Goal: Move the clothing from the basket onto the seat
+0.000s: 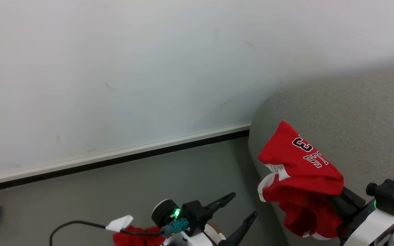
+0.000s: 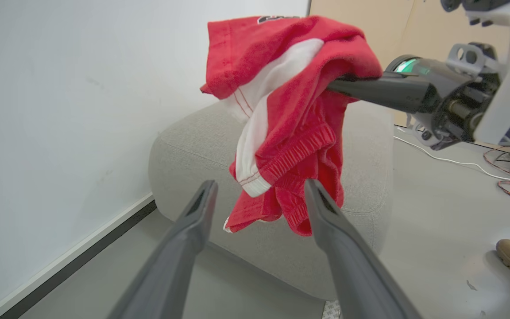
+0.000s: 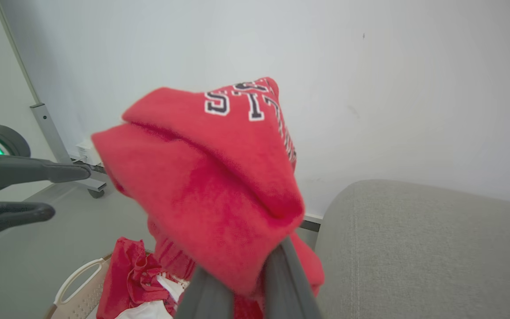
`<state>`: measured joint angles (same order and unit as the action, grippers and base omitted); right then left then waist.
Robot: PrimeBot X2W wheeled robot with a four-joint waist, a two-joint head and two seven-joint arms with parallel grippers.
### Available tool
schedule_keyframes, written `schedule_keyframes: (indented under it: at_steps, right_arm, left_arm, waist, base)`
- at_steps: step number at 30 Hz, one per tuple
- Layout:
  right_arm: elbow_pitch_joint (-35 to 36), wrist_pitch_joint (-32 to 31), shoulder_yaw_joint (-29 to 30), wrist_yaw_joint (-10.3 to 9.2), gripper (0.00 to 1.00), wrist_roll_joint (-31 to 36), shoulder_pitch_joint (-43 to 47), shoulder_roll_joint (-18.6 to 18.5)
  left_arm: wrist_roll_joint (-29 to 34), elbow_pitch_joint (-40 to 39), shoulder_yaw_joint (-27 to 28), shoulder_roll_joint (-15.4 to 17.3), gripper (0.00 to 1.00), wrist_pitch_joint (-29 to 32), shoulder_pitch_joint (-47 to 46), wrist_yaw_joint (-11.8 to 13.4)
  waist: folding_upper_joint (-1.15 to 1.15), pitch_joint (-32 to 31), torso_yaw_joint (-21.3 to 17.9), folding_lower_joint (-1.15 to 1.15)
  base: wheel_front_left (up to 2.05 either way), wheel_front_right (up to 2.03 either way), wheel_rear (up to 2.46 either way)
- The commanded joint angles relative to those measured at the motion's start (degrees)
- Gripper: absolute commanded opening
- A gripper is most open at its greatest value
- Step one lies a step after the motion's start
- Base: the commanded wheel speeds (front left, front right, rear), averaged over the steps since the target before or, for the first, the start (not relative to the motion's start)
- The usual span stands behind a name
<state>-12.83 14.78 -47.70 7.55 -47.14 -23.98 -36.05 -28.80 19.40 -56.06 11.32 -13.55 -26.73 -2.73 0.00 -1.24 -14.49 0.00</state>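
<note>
Jersey (image 1: pixel 299 164) clamped in my right gripper (image 2: pixel 339 85), left gripper (image 1: pixel 244 205) spread empty; I fear bunched cloth sliding off seat (image 1: pixel 354 112) edge on release.

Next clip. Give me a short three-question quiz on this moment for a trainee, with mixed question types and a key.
1. Short answer: what lies in the basket?
2. True or false: the left gripper is shut on the red jersey.
3. Pick one. The red jersey is:
A) held in the air by the right gripper, near the seat
B) lying flat on the seat
C) tucked inside the basket

Key:
1. More red and white clothing.
2. False: it is open and holds nothing.
3. A.
</note>
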Motion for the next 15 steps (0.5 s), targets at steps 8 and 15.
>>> schedule_keyframes:
  at_steps: [8,15]
  right_arm:
    - [0.24,-0.19,3.91,-0.12,0.0,0.68,2.05,0.57]
    - [-1.33,-0.8,9.76,-0.12,0.0,0.67,0.0,0.98]
  left_arm:
    - [0.44,1.55,-0.53,-1.14,1.0,-0.7,-1.25,-0.63]
    - [1.06,2.69,-1.1,-2.15,1.0,-0.01,-4.16,-1.27]
  waist:
    - [0.0,1.84,-6.02,0.0]
    - [0.0,6.09,-4.99,0.0]
  base:
    - [0.0,0.0,0.0]
    - [0.0,0.0,0.0]
